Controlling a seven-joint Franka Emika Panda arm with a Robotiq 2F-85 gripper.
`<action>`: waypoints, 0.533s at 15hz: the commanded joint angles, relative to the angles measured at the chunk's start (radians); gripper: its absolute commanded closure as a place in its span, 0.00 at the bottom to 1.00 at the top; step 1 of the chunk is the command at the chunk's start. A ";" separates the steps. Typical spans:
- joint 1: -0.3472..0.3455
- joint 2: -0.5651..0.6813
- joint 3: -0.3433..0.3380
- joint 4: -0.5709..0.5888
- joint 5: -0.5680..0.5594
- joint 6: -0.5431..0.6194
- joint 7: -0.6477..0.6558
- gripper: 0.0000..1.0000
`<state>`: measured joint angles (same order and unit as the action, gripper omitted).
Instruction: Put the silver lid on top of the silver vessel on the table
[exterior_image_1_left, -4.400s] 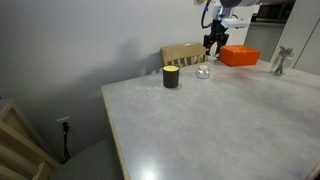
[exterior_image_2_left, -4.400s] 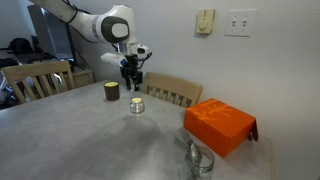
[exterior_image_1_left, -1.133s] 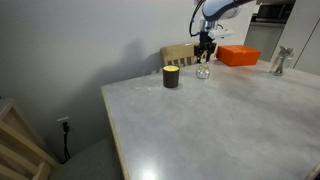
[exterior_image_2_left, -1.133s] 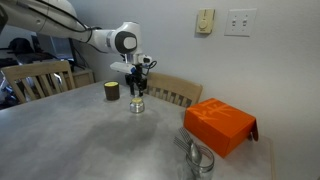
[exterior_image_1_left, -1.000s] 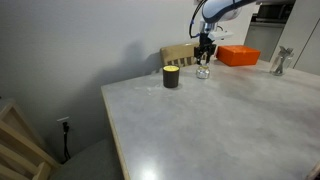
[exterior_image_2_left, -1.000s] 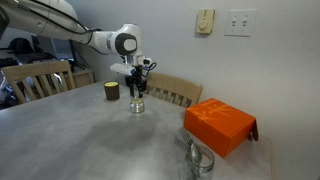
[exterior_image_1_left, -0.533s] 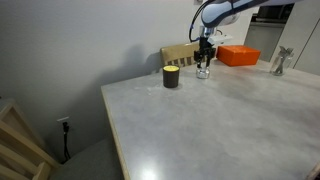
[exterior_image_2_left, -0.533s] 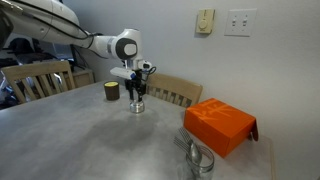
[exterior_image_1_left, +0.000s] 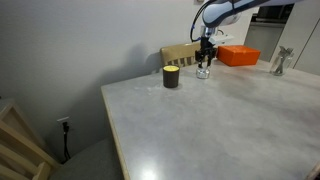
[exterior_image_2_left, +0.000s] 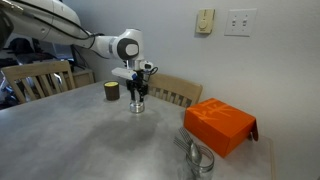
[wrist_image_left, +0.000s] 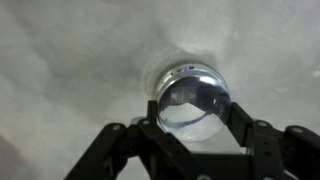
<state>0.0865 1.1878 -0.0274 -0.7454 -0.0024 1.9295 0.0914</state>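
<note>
My gripper (wrist_image_left: 192, 128) is shut on the silver lid (wrist_image_left: 190, 103), a shiny round disc held between the two black fingers. Right under the lid is the silver vessel (wrist_image_left: 186, 72), of which only the rim and a bit of wall show. In both exterior views the gripper (exterior_image_1_left: 204, 64) (exterior_image_2_left: 137, 95) hangs straight down just over the vessel (exterior_image_1_left: 203, 73) (exterior_image_2_left: 137, 107), near the far edge of the pale grey table (exterior_image_1_left: 200, 130) (exterior_image_2_left: 80, 140). I cannot tell whether the lid touches the vessel.
A black cup with a yellowish rim (exterior_image_1_left: 171, 77) (exterior_image_2_left: 112, 91) stands beside the vessel. An orange box (exterior_image_1_left: 239, 56) (exterior_image_2_left: 220, 124) lies further along the table, with a shiny glass object (exterior_image_1_left: 280, 62) (exterior_image_2_left: 198, 160) beyond it. A wooden chair (exterior_image_1_left: 180, 53) (exterior_image_2_left: 175, 90) stands behind the table edge.
The gripper has come down from well above the table to just over the vessel, still holding the lid. In the last half second it barely moved.
</note>
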 joint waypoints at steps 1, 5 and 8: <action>-0.006 0.021 0.004 0.037 0.004 -0.012 -0.010 0.56; -0.001 0.027 0.007 0.048 0.005 -0.014 -0.011 0.56; 0.000 0.030 0.008 0.054 0.004 -0.016 -0.012 0.56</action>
<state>0.0912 1.1894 -0.0256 -0.7401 -0.0024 1.9295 0.0914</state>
